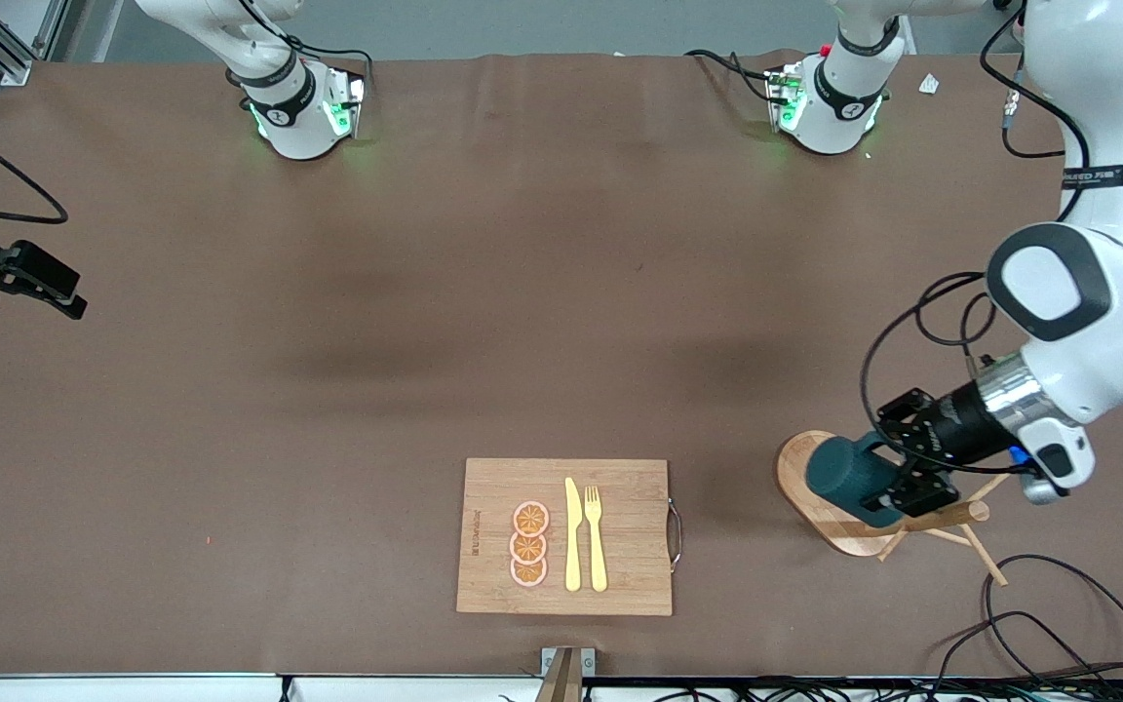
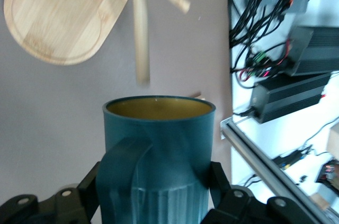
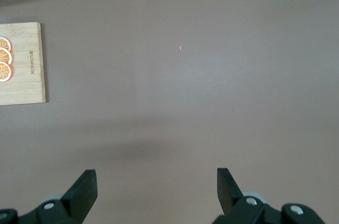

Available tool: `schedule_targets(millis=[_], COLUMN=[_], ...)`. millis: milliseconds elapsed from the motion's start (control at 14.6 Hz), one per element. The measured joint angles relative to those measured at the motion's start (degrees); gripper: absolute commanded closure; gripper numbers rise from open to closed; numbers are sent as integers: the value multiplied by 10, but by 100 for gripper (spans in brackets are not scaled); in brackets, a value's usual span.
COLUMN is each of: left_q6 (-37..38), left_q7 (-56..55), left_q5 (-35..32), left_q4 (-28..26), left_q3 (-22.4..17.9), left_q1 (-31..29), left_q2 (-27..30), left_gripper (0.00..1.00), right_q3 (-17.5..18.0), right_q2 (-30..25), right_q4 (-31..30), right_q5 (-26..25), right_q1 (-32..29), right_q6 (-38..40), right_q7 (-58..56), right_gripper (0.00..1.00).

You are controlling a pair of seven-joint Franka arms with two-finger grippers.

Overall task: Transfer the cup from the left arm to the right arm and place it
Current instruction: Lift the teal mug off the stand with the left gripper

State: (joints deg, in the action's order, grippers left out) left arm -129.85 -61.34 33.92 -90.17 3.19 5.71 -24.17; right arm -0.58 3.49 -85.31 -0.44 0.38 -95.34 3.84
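The dark teal ribbed cup is in my left gripper, which is shut on its sides and holds it over the oval base of a wooden mug rack. In the left wrist view the cup shows its tan-yellow inside and its handle faces the camera, with a finger pressed on each side of my left gripper. My right gripper waits open and empty over bare table at the right arm's end; it also shows in the right wrist view.
A wooden cutting board with orange slices, a yellow knife and a fork lies near the front camera, mid-table. The rack's pole and pegs stick out beside the cup. Black cables lie at the left arm's end.
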Motion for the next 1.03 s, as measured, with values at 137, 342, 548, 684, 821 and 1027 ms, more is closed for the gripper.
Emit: schedule_targets(millis=[137,342,548,684,821,1027], left_q6=[-2,-14,-28,-31,-48,-75], left_q7=[-45,-98,-176,-225,-276,-326], left_q5=[-31,-90,-205,-298,-380,-498], left_q4=[0,2,11,27,46,68], left_q3=[2,3,4,5,4,3], left_q1=[34,87,153,206,256,312], left_q2=[4,4,-4,-24,-53,-96], left_gripper=[29,29,29,29,29,29], right_q3=[0,0,0,0,0,0], right_q2=[0,0,0,0,0,0], right_q4=[0,0,0,-1,-2,-4], right_q5=[0,0,0,0,0,0], right_q1=[0,0,0,0,0,0], right_q6=[0,0,0,0,0,0], right_q7=[0,0,0,0,0,0], right_gripper=[0,0,0,0,0,0])
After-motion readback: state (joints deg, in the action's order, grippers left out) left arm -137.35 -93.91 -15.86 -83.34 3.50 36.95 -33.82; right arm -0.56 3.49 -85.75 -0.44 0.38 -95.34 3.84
